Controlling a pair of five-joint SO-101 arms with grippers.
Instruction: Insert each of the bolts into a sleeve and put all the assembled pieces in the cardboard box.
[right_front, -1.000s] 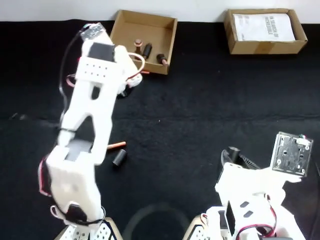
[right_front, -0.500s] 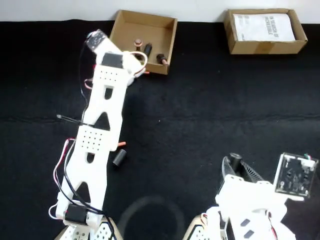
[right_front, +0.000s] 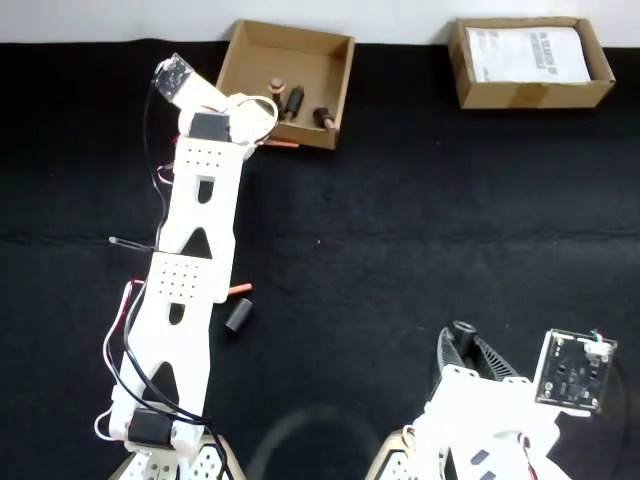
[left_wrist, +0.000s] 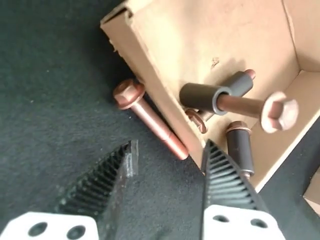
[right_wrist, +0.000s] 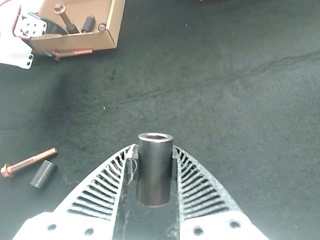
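High view: bolt (right_front: 283, 144) lies on the table against the box's (right_front: 344, 88) outer wall, near the far edge.

Left wrist view: left gripper (left_wrist: 169, 146) fingers apart, straddling the bolt tip. Judged best gripped mid-shank, clear of the cardboard.

Right wrist view: right gripper (right_wrist: 154, 148) clamped on a sleeve (right_wrist: 155, 175).

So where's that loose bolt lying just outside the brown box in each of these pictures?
High view: the bolt lies on the black mat beside the cardboard box's near wall.
Left wrist view: close up, the bolt lies beside the box's outer wall, just ahead of the open left claw.
Right wrist view: far beyond the right claw gripping a sleeve, the bolt lies beside the box wall.
Shared landmark: the cardboard box.
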